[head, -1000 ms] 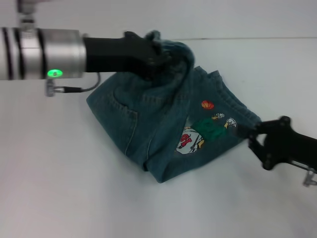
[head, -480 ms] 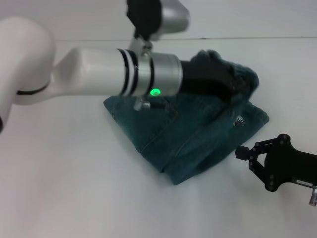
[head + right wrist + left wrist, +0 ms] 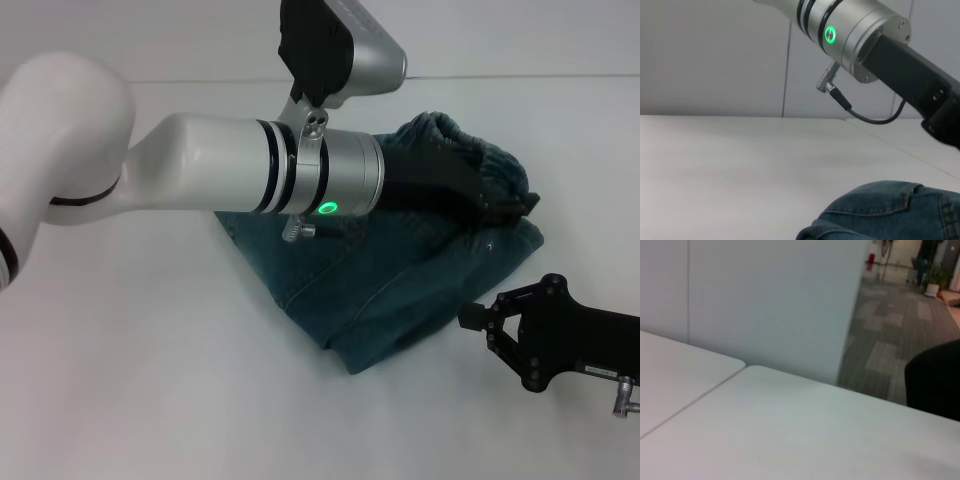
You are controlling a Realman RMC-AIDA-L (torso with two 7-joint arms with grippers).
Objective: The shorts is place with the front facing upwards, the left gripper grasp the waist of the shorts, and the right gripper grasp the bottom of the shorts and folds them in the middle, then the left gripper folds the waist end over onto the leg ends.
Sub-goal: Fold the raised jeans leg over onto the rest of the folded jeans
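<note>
The blue-green denim shorts (image 3: 390,290) lie folded in a heap at the table's middle right, and their near edge also shows in the right wrist view (image 3: 880,210). My left gripper (image 3: 478,190) reaches across from the left and is opening to let go of the ruffled waist of the shorts (image 3: 500,165) over the right side of the heap. The leg ends are covered by the folded cloth. My right gripper (image 3: 480,325) stands shut and empty over the table just in front of the shorts' right edge, apart from the cloth.
The left arm's white and silver forearm (image 3: 250,175) spans the table above the shorts' left part and shows again in the right wrist view (image 3: 865,40). White table (image 3: 150,380) lies bare to the front left. A wall and a table seam (image 3: 695,397) show behind.
The left gripper carried the waist rightward over the legs, covering the cartoon patch. The right gripper let go of the hem and drew back toward the front.
</note>
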